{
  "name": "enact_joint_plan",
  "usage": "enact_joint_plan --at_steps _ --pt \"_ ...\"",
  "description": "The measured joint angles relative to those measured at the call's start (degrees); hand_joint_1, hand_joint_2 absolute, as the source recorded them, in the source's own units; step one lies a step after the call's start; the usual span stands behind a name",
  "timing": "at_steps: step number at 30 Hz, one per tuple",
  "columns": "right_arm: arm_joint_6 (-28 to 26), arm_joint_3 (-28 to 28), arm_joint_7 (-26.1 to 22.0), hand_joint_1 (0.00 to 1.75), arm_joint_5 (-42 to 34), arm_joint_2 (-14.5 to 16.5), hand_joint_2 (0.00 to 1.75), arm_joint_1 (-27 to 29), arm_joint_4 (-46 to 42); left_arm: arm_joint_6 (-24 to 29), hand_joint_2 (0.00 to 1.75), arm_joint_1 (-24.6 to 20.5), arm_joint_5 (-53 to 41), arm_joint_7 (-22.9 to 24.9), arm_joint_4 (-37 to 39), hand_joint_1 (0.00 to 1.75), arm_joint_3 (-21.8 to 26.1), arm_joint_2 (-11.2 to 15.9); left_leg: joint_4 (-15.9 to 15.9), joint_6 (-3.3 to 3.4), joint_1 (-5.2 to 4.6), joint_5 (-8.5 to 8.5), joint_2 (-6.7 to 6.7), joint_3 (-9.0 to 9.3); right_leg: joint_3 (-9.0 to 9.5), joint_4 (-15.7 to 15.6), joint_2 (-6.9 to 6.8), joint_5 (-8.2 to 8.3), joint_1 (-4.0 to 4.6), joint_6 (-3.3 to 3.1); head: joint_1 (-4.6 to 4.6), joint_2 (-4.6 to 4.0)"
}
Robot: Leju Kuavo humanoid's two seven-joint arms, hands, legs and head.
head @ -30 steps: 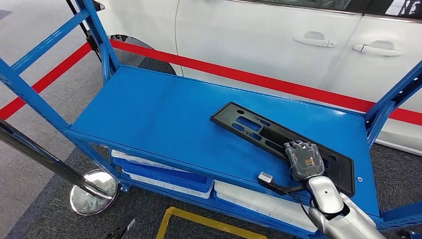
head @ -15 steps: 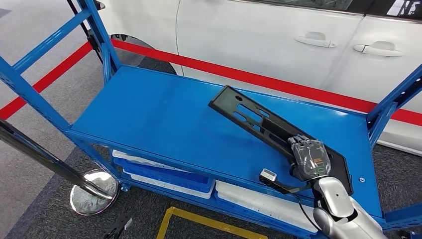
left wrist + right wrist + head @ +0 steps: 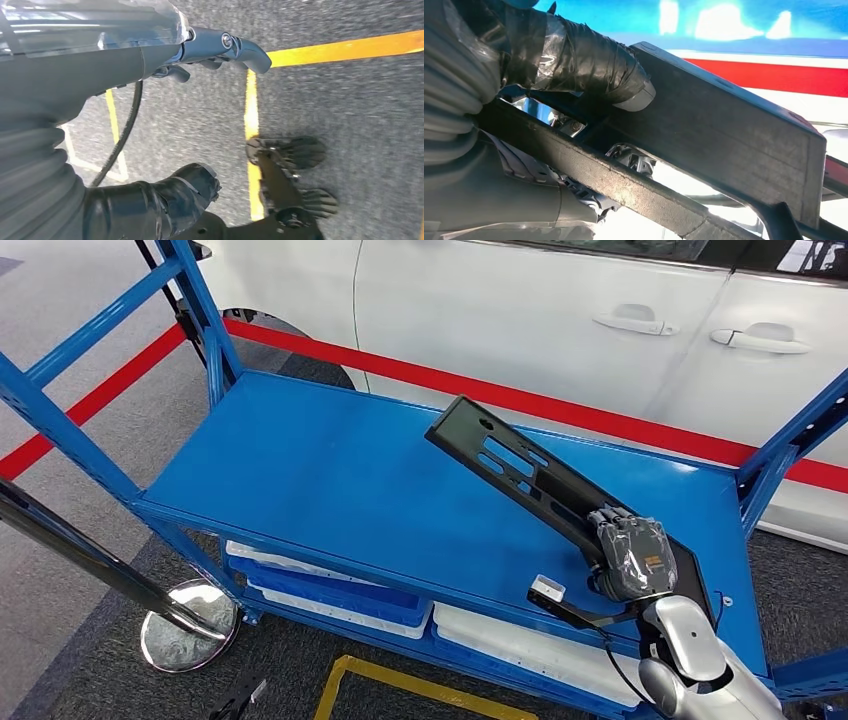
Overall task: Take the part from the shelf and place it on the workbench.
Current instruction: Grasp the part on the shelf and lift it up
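Observation:
A long black plastic part (image 3: 520, 472) with slots lies tilted over the blue shelf (image 3: 320, 480); its far end is raised off the surface, its near end is down by the shelf's right front. My right hand (image 3: 630, 555) grips that near end. In the right wrist view the thumb (image 3: 589, 62) presses on the part (image 3: 724, 135), which runs away from the hand. My left hand (image 3: 200, 55) hangs over the dark floor, its fingers open and extended, holding nothing.
A white car (image 3: 560, 310) stands behind the shelf, past a red barrier tape (image 3: 520, 400). Blue uprights (image 3: 200, 300) frame the shelf at left and right. White and blue trays (image 3: 330, 590) sit on the lower level. A chrome stanchion base (image 3: 185, 625) stands at front left.
My right hand has lifted the part: its far end rose off the shelf and the part now tilts more steeply. The hand shifted slightly right and toward me.

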Motion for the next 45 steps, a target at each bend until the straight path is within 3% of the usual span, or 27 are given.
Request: enact_joint_plan --at_steps 5,9,14,16,18,19,20,21,23,25,27,29,31,33,34,35,36,37,39,41,44,45 --pt "5.2 -1.4 -5.7 1.75 -13.6 -0.7 1.75 -0.6 -8.5 0.3 1.75 0.0 0.6 5.1 0.0 0.00 1.2 0.0 0.2 0.05 -0.19 -0.05 0.00 -0.10 -0.01 -0.1 0.00 0.07 -0.25 0.13 -0.01 0.00" --pt "9.3 -2.0 -6.3 1.75 -17.4 -0.6 1.75 -2.1 -15.1 -0.1 1.75 -0.1 0.7 6.0 0.0 0.00 1.9 0.0 0.4 0.21 -0.26 -0.14 -0.03 -0.20 0.01 -0.1 -0.05 0.07 -0.32 0.35 -0.02 -0.01" --pt "13.3 -2.1 -9.2 1.75 -23.9 -1.2 1.75 -3.2 -19.8 -1.5 1.75 -0.1 0.7 4.2 0.0 0.00 2.6 0.0 -0.1 1.19 0.08 0.70 0.08 -0.10 0.04 0.0 -0.08 0.02 -0.29 1.28 0.01 -0.01" --pt "14.3 -2.1 -10.2 1.75 -26.3 -1.6 1.75 -3.6 -21.3 -1.8 1.75 -0.1 0.6 3.7 0.0 0.00 2.7 -0.2 -0.9 1.67 0.39 1.34 0.30 0.03 -1.21 3.4 -0.07 -2.83 -0.22 1.49 0.10 -0.01" --pt "14.9 -2.1 -10.9 1.75 -27.7 -1.9 1.75 -3.8 -22.5 -2.0 1.75 0.0 0.6 3.5 0.0 0.00 2.8 -0.3 -0.8 1.86 0.28 1.52 0.42 -0.32 -3.96 10.7 -0.06 -6.98 -0.22 1.62 0.12 -0.01" --pt "15.1 -2.1 -11.1 1.75 -28.2 -2.0 1.75 -3.7 -23.0 -2.0 1.75 0.0 0.6 3.4 0.0 0.00 2.9 -0.4 -0.5 1.87 0.25 1.53 0.45 -0.60 -5.10 13.9 -0.07 -8.17 -0.24 1.69 0.11 -0.01" --pt "15.2 -2.1 -11.3 1.75 -28.6 -2.1 1.75 -3.6 -23.5 -2.0 1.75 0.1 0.6 3.3 0.0 0.00 3.1 -0.5 -0.3 1.87 0.23 1.53 0.46 -0.87 -5.43 15.3 -0.08 -8.29 -0.25 1.73 0.11 -0.01" --pt "15.3 -2.1 -11.5 1.75 -29.1 -2.3 1.75 -3.6 -23.9 -2.0 1.75 0.2 0.6 3.2 0.0 0.00 3.2 -0.5 0.0 1.86 0.22 1.53 0.45 -1.12 -4.68 14.5 -0.09 -7.32 -0.26 1.70 0.11 -0.01" --pt "15.7 -2.2 -11.9 1.75 -30.3 -2.5 1.75 -3.5 -24.9 -2.0 1.75 0.2 0.6 3.0 0.0 0.00 3.5 -0.7 0.6 1.76 0.22 1.50 0.42 -1.52 -0.63 7.6 -0.12 -4.27 -0.23 1.39 0.11 -0.01" --pt "16.0 -2.2 -12.4 1.75 -31.2 -2.7 1.75 -3.5 -25.7 -2.0 1.75 0.3 0.6 2.9 0.0 0.00 3.7 -0.8 1.0 1.26 0.14 1.64 0.35 -1.92 2.44 1.8 -0.10 -2.61 0.13 0.87 0.10 -0.01" --pt "16.1 -2.2 -12.6 1.75 -31.6 -2.9 1.75 -3.6 -26.3 -2.1 1.75 0.3 0.6 2.8 0.0 0.00 3.8 -0.9 1.0 0.47 0.10 2.05 0.30 -2.18 2.75 0.7 -0.06 -2.27 0.49 0.38 0.06 0.00" --pt "16.3 -2.3 -12.9 1.75 -32.3 -3.0 1.75 -3.6 -26.8 -2.1 1.75 0.4 0.6 2.8 0.0 0.00 4.0 -1.0 1.1 -0.31 0.02 1.97 0.20 -2.53 2.44 0.0 -0.13 -1.61 0.16 -0.38 0.03 0.00" --pt "17.1 -2.3 -13.7 1.75 -34.0 -3.0 1.75 -3.5 -27.3 -2.1 1.75 0.4 0.6 2.7 0.0 0.00 4.0 -1.1 3.7 -1.03 0.13 -0.83 0.07 -3.76 1.80 -0.6 -0.33 -0.55 -0.27 -1.38 -0.24 0.00" --pt "18.6 -2.3 -14.8 1.75 -36.3 -3.0 1.75 -3.5 -28.1 -2.2 1.75 0.4 0.6 2.5 0.0 0.00 4.1 -1.2 10.1 -1.66 0.60 -5.70 0.03 -5.90 0.79 -0.8 -0.62 0.30 -0.30 -1.84 -0.55 0.01" --pt "19.4 -2.3 -15.3 1.75 -37.3 -3.0 1.75 -3.4 -28.5 -2.2 1.75 0.4 0.6 2.4 0.0 0.00 4.2 -1.2 13.5 -2.00 0.85 -7.48 0.04 -6.79 0.20 -0.7 -0.78 0.69 -0.30 -1.80 -0.60 0.01" --pt "20.2 -2.2 -15.5 1.75 -38.1 -3.0 1.75 -3.4 -28.9 -2.3 1.75 0.4 0.6 2.3 0.0 0.00 4.3 -1.2 15.8 -2.33 1.11 -8.20 0.05 -7.05 -0.39 -0.6 -0.99 1.08 -0.32 -1.71 -0.62 0.01" --pt "20.8 -2.2 -15.7 1.75 -38.6 -3.0 1.75 -3.3 -29.2 -2.3 1.75 0.4 0.6 2.2 0.0 0.00 4.4 -1.2 16.0 -2.62 1.36 -7.66 0.08 -6.34 -0.97 -0.5 -1.23 1.43 -0.41 -1.53 -0.62 0.00" --pt "21.4 -2.2 -15.7 1.75 -39.0 -3.0 1.75 -3.3 -29.6 -2.3 1.75 0.4 0.6 2.2 0.0 0.00 4.6 -1.2 14.4 -2.93 1.61 -6.34 0.21 -4.67 -1.58 -0.3 -1.50 1.77 -0.54 -1.28 -0.62 0.00" --pt "22.0 -2.2 -15.6 1.75 -39.4 -3.0 1.75 -3.4 -30.2 -2.4 1.75 0.3 0.5 2.2 0.0 0.00 4.8 -1.2 6.5 -3.41 1.81 -3.85 1.32 0.77 -2.54 0.3 -2.12 2.24 -0.74 -0.67 -0.70 0.00" --pt "22.2 -2.2 -15.6 1.75 -39.5 -3.0 1.75 -3.5 -30.7 -2.5 1.75 0.2 0.4 2.1 0.0 0.00 5.0 -1.3 1.0 -2.95 1.51 -3.36 2.20 3.92 -2.89 0.7 -2.80 2.74 -0.69 0.09 -0.78 0.01" --pt "22.3 -2.2 -15.5 1.75 -39.6 -3.1 1.75 -3.7 -31.0 -2.5 1.75 0.2 0.4 2.1 0.0 0.00 5.2 -1.4 0.0 -1.24 1.18 -2.65 1.48 3.20 -2.88 0.3 -3.76 3.72 -0.72 1.46 -0.76 0.01" --pt "22.3 -2.2 -15.5 1.75 -39.6 -3.1 1.75 -3.7 -31.1 -2.5 1.75 0.3 0.4 2.1 0.0 0.00 5.2 -1.4 -0.2 -0.61 1.19 -1.99 1.15 2.79 -3.16 0.6 -3.54 3.06 -0.82 1.80 -0.76 0.01"
